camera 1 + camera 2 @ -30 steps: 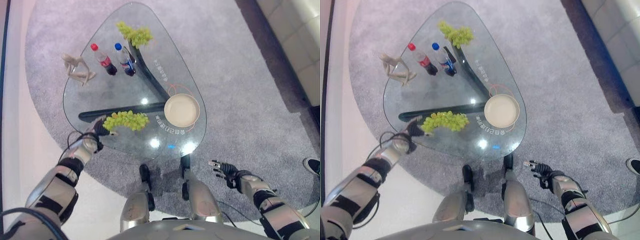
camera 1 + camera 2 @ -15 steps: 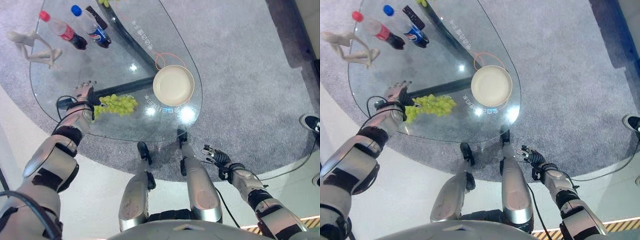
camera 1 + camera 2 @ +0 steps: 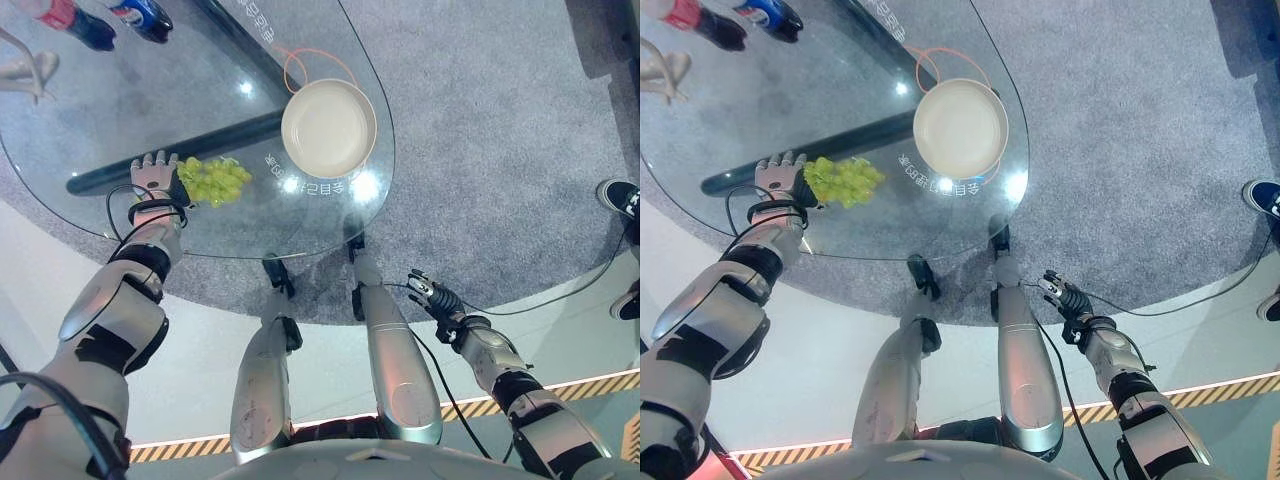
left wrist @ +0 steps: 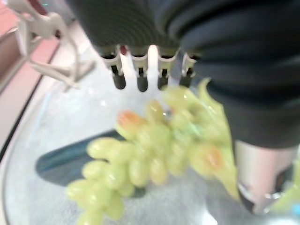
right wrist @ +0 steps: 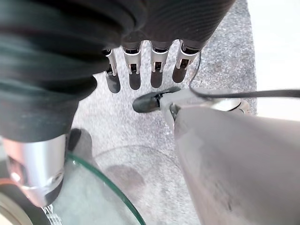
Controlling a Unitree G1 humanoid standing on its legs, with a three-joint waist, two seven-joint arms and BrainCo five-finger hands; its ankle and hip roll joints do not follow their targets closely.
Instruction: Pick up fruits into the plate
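1. Green grape bunch (image 3: 212, 180) lies on the clear glass table (image 3: 120, 120), touching the left hand (image 3: 153, 176), whose fingers are straight.
2. Fingers should curl round the stem before lifting toward the round cream plate (image 3: 329, 128).
3. Right hand (image 3: 432, 296) hangs relaxed, empty.

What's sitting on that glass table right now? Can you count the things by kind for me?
Bunch of green grapes: 1, beside the left hand
Plate: 1, nothing in it
Bottles: 2, one red-capped, one blue-labelled, both cut off at the picture's edge
Pale figurine: 1
Total: 5 things on the glass table
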